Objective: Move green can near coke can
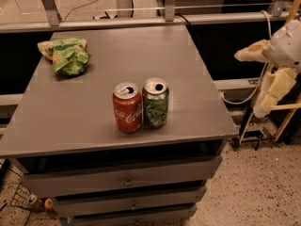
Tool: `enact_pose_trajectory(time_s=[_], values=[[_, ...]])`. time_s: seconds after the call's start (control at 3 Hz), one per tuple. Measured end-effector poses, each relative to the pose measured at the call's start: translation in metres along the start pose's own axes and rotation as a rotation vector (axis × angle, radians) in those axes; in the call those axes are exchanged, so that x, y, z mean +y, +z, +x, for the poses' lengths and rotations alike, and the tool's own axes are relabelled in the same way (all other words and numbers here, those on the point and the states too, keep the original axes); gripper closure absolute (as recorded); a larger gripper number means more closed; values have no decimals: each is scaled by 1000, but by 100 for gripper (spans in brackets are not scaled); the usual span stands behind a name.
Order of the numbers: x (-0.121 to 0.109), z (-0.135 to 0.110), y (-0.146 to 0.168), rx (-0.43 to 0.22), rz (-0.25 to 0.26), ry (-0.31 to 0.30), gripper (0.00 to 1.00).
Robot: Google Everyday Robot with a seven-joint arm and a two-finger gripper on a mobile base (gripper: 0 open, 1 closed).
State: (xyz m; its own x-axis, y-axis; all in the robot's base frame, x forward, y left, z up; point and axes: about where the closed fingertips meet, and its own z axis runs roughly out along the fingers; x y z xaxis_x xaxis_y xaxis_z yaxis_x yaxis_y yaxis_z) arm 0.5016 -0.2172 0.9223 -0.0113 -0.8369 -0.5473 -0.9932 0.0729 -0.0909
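The green can (155, 102) stands upright on the grey table (94, 121), right beside the red coke can (127, 108); the two look to be touching or nearly so. My gripper (256, 81) is off the table's right edge, well away from both cans. It is open and empty, its two pale fingers (270, 92) spread wide apart, one pointing left and one pointing down.
A green and orange snack bag (67, 55) lies at the table's back left. The table has drawers (127, 182) below. A metal rail (141, 20) runs behind it. A wooden frame (287, 112) and cables stand on the floor at right.
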Motion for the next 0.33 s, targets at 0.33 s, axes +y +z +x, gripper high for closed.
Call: enact_pose_trajectory(time_s=[0.33], values=[[-3, 8, -3, 9, 20, 23, 0]])
